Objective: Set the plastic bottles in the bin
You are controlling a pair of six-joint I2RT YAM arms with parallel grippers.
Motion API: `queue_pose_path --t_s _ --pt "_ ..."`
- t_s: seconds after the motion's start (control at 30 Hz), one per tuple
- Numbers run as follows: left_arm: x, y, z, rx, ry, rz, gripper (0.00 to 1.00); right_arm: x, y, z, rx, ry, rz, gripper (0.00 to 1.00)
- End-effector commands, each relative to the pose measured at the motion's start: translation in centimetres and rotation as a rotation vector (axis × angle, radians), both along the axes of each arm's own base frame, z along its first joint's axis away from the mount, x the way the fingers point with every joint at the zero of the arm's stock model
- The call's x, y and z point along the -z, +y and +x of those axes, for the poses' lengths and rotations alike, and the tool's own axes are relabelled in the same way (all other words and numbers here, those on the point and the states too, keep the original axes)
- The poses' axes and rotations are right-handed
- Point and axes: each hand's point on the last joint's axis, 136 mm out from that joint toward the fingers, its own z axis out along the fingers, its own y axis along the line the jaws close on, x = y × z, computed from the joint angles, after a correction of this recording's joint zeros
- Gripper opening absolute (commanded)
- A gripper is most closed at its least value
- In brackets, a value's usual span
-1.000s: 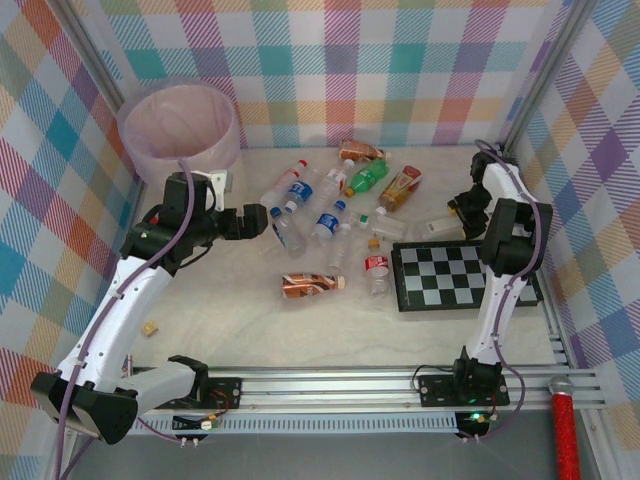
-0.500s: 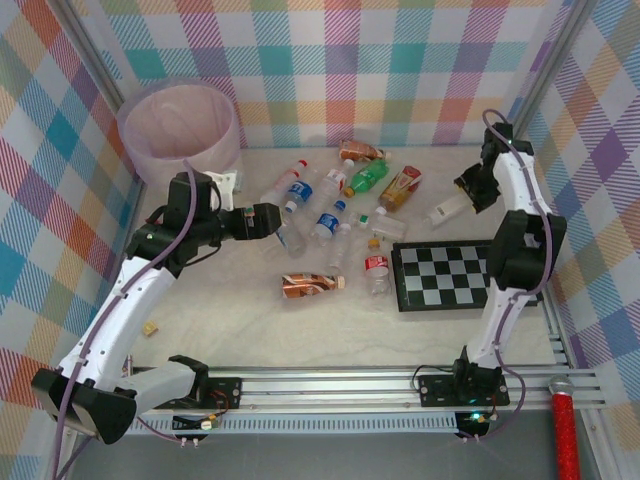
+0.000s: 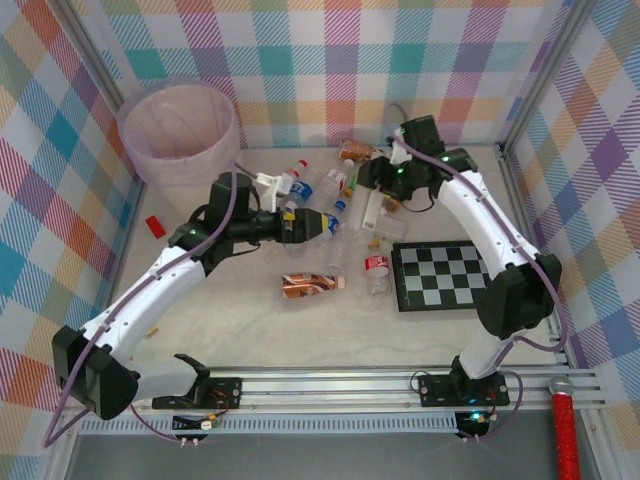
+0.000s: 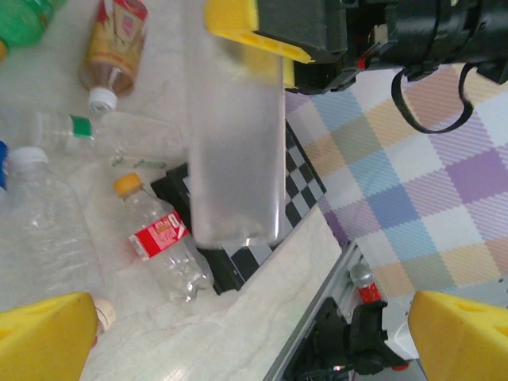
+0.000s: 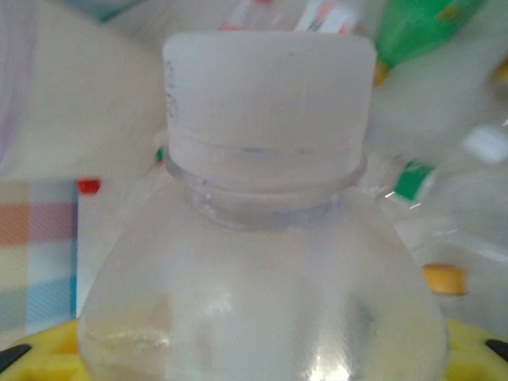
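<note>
Overhead, both arms meet above the scatter of plastic bottles (image 3: 312, 285) at the far middle of the tabletop (image 3: 250, 330). The bin (image 3: 180, 135) stands well apart in the far left corner, and a small red block (image 3: 155, 226) lies near it. That view leaves the grip hard to read, but the wrist cameras show it.

From the left wrist, the left fingers (image 4: 48, 337) are spread wide at the two lower corners, with nothing between them. Facing them, the right fingers (image 4: 248, 28) pinch a clear bottle (image 4: 236, 151) by its upper part. Its base hangs free over the near corner of the checkerboard (image 4: 304, 184).

Below it on the tabletop lie a bottle with a red label (image 4: 163, 238) and an orange cap, a clear one with a green cap (image 4: 119, 135), an orange-labelled one (image 4: 115, 44), and an edge of the green one (image 4: 20, 16).

The right wrist camera looks straight onto the held bottle's white cap and rounded shoulders, with the yellow of its fingers at both lower corners. The bottle is cloudy and carries no label.
</note>
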Motion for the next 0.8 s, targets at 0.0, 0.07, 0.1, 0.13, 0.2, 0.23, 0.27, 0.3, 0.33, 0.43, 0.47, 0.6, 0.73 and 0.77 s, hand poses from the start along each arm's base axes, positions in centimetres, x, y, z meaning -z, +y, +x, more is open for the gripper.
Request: queue_pose_path --t_s 0.0,0.07,0.1,0.13,0.2,0.23,0.27,0.3,0.33,0.43,0.47,0.6,0.73,0.77 --pt "-0.7 -1.6 0.0 0.019 -0.059 0.000 1.00 -1.3 2.4 -1.5 -0.067 -0.022 0.073 0.38" --pt "-0.2 -2.5 -0.2 0.032 -0.059 0.012 1.00 -1.4 3.5 -2.1 -0.078 -0.008 0.096 0.39" --pt "0.5 -2.7 -0.2 0.024 -0.060 0.043 1.00 -1.4 3.9 -2.3 -0.079 0.000 0.110 0.39" --pt "0.9 -2.7 0.1 0.006 -0.070 0.076 1.00 -1.3 4.2 -2.5 -0.074 0.008 0.119 0.40" --pt "1.5 -2.6 0.9 -0.043 -0.100 0.126 1.00 -1.2 5.0 -3.2 -0.092 0.018 0.136 0.41" --pt "1.8 -2.7 1.0 -0.052 -0.099 0.136 1.00 -1.2 5.3 -3.5 -0.097 0.021 0.142 0.41" --pt "2.0 -2.8 1.3 -0.060 -0.096 0.145 1.00 -1.2 5.6 -3.7 -0.102 0.020 0.150 0.41" --pt "2.2 -3.0 1.5 -0.065 -0.095 0.151 1.00 -1.4 5.9 -4.0 -0.110 0.022 0.164 0.42" --pt "2.6 -3.1 1.7 -0.066 -0.090 0.160 1.00 -1.5 6.0 -4.1 -0.110 0.021 0.172 0.42" --pt "3.3 -3.5 2.2 -0.075 -0.084 0.180 1.00 -1.7 6.3 -4.7 -0.118 0.027 0.187 0.42" --pt "3.4 -3.6 2.4 -0.077 -0.085 0.181 1.00 -1.8 6.4 -4.9 -0.121 0.028 0.189 0.43" --pt "3.4 -4.2 2.6 -0.067 -0.088 0.164 0.95 -1.9 6.5 -5.4 -0.127 0.022 0.195 0.44" --pt "3.0 -4.7 2.3 -0.043 -0.083 0.125 0.81 -1.7 6.3 -5.4 -0.119 0.019 0.186 0.45" --pt "3.0 -4.8 2.2 -0.038 -0.080 0.118 0.77 -1.7 6.3 -5.4 -0.119 0.019 0.186 0.46"
